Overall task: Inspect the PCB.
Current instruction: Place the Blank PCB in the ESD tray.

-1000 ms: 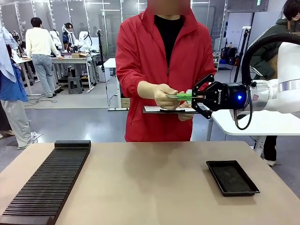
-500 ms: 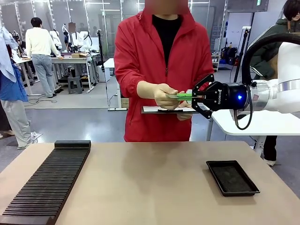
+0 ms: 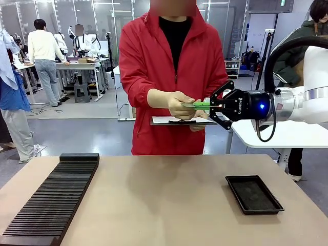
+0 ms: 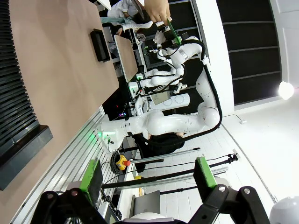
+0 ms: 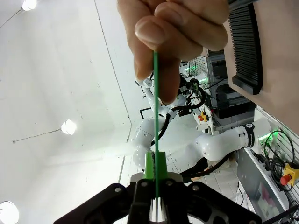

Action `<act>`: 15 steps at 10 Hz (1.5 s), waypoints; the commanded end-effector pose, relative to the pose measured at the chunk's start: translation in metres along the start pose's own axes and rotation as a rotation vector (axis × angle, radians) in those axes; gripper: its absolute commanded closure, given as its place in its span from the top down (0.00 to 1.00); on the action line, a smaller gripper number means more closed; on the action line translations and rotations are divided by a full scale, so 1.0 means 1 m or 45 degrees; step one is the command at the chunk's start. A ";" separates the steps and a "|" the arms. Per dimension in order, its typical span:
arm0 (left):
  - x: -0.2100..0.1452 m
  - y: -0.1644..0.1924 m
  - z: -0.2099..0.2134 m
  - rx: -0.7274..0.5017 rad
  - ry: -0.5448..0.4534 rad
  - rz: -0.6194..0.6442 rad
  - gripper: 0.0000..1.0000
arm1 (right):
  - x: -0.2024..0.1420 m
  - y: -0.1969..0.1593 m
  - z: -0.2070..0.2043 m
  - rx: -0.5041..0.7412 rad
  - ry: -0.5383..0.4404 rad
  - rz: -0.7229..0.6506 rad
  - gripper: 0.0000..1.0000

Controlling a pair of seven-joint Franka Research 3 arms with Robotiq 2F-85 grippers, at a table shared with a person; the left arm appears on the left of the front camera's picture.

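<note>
The PCB (image 3: 201, 105) is a thin green board held flat in mid-air, high above the far edge of the table. My right gripper (image 3: 213, 106) is shut on its right end. The person's hand (image 3: 179, 104) pinches its left end. In the right wrist view the PCB (image 5: 155, 112) runs edge-on as a thin green line from my right gripper (image 5: 154, 173) up to the person's fingers (image 5: 174, 35). My left gripper (image 4: 148, 176) is open with nothing between its green pads (image 4: 91, 179), away from the board.
A shallow black tray (image 3: 253, 194) lies at the right of the table (image 3: 164, 200). A long black ribbed rack (image 3: 50, 202) runs along the left. The person in a red jacket holds a clipboard (image 3: 177, 120) in the other hand, under the board.
The person has shifted a little to the picture's left, and the clipboard with them. The right gripper and the PCB have stayed in place.
</note>
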State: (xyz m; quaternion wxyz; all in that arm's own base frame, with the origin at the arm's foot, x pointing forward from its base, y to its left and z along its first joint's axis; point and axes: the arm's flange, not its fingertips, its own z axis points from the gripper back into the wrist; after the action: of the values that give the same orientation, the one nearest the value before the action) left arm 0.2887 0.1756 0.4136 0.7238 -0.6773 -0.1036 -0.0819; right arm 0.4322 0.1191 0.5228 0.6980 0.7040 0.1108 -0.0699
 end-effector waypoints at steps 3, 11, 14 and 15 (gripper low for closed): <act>0.000 -0.003 0.000 0.008 0.005 -0.012 1.00 | -0.001 0.002 -0.001 0.003 0.001 0.005 0.00; 0.000 -0.003 0.000 0.008 0.005 -0.012 1.00 | 0.000 0.000 0.000 0.000 0.000 0.000 0.03; 0.000 -0.003 0.000 0.008 0.005 -0.012 1.00 | -0.016 -0.015 0.039 -0.112 0.008 0.170 0.03; 0.000 -0.003 0.000 0.008 0.005 -0.012 1.00 | -0.021 -0.021 0.064 -0.160 0.055 0.188 0.03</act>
State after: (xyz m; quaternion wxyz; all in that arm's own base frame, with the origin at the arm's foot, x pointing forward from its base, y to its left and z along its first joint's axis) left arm 0.2886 0.1756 0.4136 0.7238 -0.6773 -0.1036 -0.0819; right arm 0.4200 0.0778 0.5133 0.7322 0.6754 0.0838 -0.0266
